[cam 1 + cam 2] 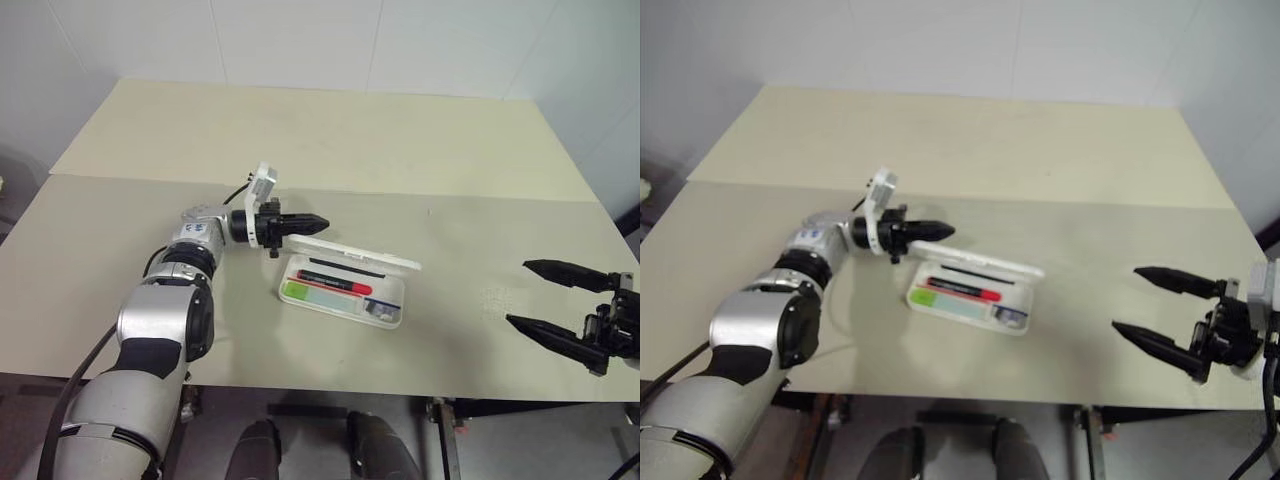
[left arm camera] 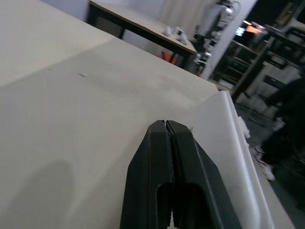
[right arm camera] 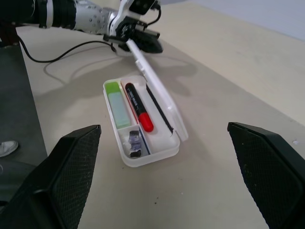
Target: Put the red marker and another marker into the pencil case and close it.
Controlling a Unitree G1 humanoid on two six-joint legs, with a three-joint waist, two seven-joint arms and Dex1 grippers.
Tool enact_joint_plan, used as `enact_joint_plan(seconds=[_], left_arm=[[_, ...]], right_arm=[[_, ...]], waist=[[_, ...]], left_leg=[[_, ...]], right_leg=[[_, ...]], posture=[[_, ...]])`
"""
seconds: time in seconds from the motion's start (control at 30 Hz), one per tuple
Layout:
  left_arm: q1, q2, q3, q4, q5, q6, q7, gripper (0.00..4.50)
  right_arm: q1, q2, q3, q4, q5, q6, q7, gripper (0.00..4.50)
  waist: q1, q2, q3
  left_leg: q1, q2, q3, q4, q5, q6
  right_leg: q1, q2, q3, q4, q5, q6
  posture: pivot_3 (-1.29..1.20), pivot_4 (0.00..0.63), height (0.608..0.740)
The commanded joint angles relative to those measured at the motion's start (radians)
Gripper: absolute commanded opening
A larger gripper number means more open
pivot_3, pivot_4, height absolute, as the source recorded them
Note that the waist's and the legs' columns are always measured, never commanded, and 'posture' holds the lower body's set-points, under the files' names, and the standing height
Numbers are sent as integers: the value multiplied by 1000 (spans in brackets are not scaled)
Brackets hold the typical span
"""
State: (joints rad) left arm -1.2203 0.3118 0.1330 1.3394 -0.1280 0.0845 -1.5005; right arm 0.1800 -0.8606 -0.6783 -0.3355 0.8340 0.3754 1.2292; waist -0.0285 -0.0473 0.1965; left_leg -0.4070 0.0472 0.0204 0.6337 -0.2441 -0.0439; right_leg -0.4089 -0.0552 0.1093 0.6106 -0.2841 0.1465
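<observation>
Left eye view shows us the pencil case [image 1: 342,288] lying near the middle of the beige surface [image 1: 420,160], its lid half raised. Inside we see the red marker [image 1: 333,283] and, on its near side, another marker [image 1: 318,296], green. Our left end effector [image 1: 312,222] is clenched with nothing between its fingers, its tips at the far left corner of the lid. Our right end effector [image 1: 540,295] hangs released, well apart to the right.

Lid lettering [image 3: 159,107] unreadable; small compartment contents [image 3: 135,143] unclear.
</observation>
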Motion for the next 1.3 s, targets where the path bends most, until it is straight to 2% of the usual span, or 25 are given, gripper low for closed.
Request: enact_joint_plan(seconds=[0.03,0.23,0.63,0.83,1.3], left_arm=[[26,-8,-34,-41,21,2,-93,16],[80,-18,-128,-96,10,4,-114,16],[213,11,-352,-304,-135,85,-114,16],[237,24,-401,-345,-154,85,-114,16],[261,38,-481,-428,-118,148,-114,16]], right_arm=[[-36,-14,-35,43,12,-31,29,4500],[-123,-60,9,191,-69,-120,116,4500],[-282,-97,72,321,-82,-144,190,4500],[-339,-85,80,321,-48,-94,163,4500],[-337,-54,102,295,-59,-108,134,4500]], waist=[[0,0,0],[0,0,0],[5,2,-1],[2,4,-2],[3,4,-2]], left_leg=[[0,0,0,0,0,0],[0,0,0,1,0,0],[1,0,0,2,0,0],[1,0,0,4,0,0],[1,0,-1,12,0,0]], right_leg=[[0,0,0,0,0,0],[0,0,1,1,0,0],[1,0,1,2,0,1],[1,0,2,4,0,1],[3,0,1,7,-1,-1]], posture=[[0,150,740],[0,150,740],[0,150,740],[0,150,740],[0,150,740]])
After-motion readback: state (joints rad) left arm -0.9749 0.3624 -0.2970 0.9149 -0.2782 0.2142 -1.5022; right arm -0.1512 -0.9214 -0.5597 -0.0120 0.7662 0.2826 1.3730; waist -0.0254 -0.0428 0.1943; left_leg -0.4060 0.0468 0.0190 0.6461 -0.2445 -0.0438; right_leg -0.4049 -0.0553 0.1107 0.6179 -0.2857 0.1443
